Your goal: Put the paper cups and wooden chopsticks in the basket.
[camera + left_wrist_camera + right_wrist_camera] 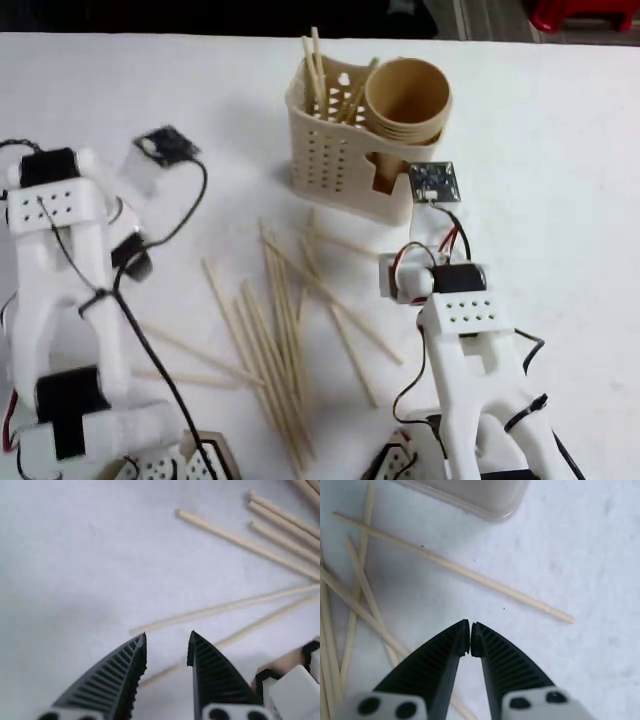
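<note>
From above, the paper cups (408, 95) sit stacked in the basket (330, 160), while most chopsticks (280, 330) lie scattered on the table (560, 180). At the left wrist, the left gripper (168, 637) hangs spread above loose sticks. At the right wrist, the right gripper (470, 625) is pressed together, empty, near the basket's base.

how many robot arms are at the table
2. The left arm is left of the loose chopsticks, left gripper open near them; the right arm is just in front of the basket, right gripper shut.
</note>
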Controlling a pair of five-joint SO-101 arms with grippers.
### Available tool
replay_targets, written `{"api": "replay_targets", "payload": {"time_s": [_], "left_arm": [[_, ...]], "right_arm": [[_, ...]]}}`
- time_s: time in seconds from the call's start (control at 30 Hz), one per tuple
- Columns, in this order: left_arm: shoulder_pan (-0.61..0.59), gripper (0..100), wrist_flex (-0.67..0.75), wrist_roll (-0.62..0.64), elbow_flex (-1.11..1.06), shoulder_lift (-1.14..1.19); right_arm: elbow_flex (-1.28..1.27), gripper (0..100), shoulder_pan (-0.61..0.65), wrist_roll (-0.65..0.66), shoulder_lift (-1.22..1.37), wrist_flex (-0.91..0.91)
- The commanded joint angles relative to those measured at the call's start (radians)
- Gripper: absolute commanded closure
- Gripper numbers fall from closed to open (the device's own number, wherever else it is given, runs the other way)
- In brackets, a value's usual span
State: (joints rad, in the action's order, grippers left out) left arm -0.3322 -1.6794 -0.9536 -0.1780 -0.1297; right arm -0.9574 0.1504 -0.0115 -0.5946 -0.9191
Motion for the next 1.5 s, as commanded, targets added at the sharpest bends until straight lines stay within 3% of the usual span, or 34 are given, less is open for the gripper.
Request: {"api": "replay_targets", "payload": {"time_s": [0.0,0.1,0.23,0.37,0.53,0.8,0.9,1.07,1.23,1.47], "left_arm": [[0.087,85,0.011,-0.110,-0.140,-0.205],[0.159,83,0.068,-0.149,-0.331,-0.387],[0.229,71,0.169,-0.137,-0.580,-0.605],[0.315,71,0.215,-0.146,-0.756,-0.697],[0.429,71,0.264,-0.146,-0.850,-0.667],[0.513,71,0.405,-0.146,-0.919,-0.487],[0.530,71,0.483,-0.146,-0.953,-0.420],[0.535,71,0.476,-0.146,-0.931,-0.381],[0.535,77,0.549,-0.133,-0.977,-0.381],[0.536,82,0.631,-0.037,-1.013,-0.383]], "right_arm": [[0.003,98.1,-0.002,-0.006,-0.018,0.016],[0.003,98.1,-0.002,-0.006,-0.018,0.016],[0.003,98.1,-0.002,-0.006,-0.018,0.016],[0.003,98.1,-0.002,-0.006,-0.018,0.016],[0.003,98.1,-0.002,-0.006,-0.018,0.016],[0.003,98.1,-0.007,-0.006,-0.018,0.016],[0.003,98.1,-0.007,-0.006,-0.018,0.016],[0.003,98.1,-0.007,-0.006,-0.018,0.016],[0.003,98.1,-0.007,-0.003,-0.018,0.016],[0.003,98.1,-0.007,-0.003,-0.018,0.016]]}}
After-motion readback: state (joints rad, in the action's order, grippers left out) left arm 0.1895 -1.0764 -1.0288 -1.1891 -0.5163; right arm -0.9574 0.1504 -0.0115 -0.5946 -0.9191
